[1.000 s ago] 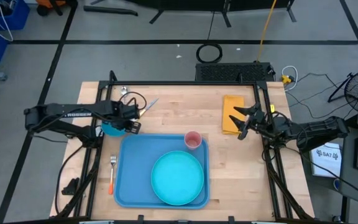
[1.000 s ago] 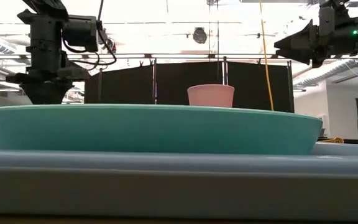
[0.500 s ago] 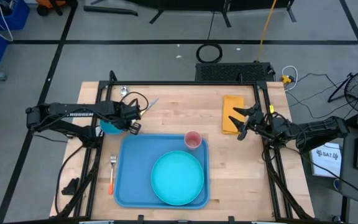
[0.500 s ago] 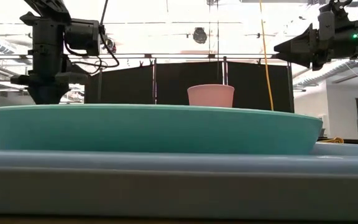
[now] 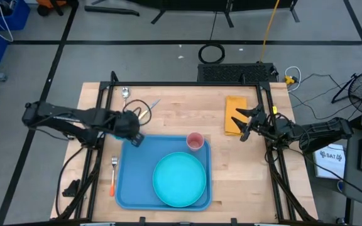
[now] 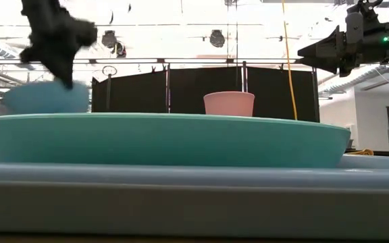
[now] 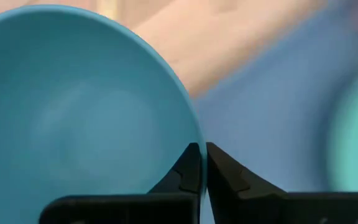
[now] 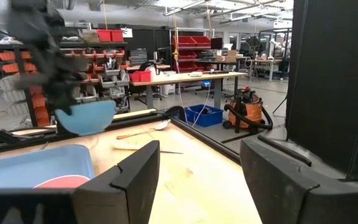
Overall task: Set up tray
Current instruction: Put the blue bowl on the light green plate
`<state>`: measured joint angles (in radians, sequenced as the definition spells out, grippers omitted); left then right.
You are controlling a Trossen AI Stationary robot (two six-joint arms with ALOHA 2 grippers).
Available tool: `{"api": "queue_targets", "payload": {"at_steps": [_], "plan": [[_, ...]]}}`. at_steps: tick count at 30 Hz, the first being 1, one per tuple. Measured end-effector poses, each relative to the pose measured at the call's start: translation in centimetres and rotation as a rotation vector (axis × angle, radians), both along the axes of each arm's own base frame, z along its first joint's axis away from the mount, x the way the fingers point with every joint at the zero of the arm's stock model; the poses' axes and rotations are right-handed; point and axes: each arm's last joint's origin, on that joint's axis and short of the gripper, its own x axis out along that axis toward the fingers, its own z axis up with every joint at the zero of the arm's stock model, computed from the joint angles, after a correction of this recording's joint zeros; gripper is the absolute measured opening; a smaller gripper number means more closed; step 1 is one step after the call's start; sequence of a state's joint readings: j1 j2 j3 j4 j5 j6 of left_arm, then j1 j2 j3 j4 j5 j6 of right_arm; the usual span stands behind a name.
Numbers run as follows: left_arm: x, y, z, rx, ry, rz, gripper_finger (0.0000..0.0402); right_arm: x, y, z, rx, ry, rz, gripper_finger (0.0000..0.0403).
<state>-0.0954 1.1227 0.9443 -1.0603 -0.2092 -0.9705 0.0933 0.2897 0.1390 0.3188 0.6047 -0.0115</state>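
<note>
The blue tray (image 5: 128,188) lies at the table's near middle. It carries a turquoise plate (image 5: 180,180) and a pink cup (image 5: 195,141). My left gripper (image 7: 202,155) is by the tray's far left corner, shut on a blue bowl (image 6: 46,98) that hangs in the air. The arm mostly covers this bowl in the high view. My right gripper (image 5: 241,122) waits open above a yellow-orange napkin (image 5: 234,113) at the far right, with nothing between its fingers. My left gripper pinches the bowl's rim (image 7: 199,138), one finger inside the bowl and one outside. The fingers come from above, slanting down. The bowl (image 8: 86,117) is lifted clear of the table, its opening upward.
A fork with an orange handle (image 5: 113,177) lies on the wood left of the tray. A spoon (image 5: 126,93) and a knife (image 5: 152,105) lie near the far left edge. Bare wood lies between the tray and the napkin.
My left gripper has shut on the bowl's rim, risen and swung toward the table's near edge, to the tray's far left corner. The bowl has come up off the table with it and now hangs clear.
</note>
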Motion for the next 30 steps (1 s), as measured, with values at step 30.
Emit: {"api": "queue_targets", "payload": {"at_steps": [30], "plan": [[12.9,-15.1,-1.6,-0.015,-0.080,-0.959,0.0008,0.0,0.0,0.4,0.078,-0.087,0.009,0.0212]]}}
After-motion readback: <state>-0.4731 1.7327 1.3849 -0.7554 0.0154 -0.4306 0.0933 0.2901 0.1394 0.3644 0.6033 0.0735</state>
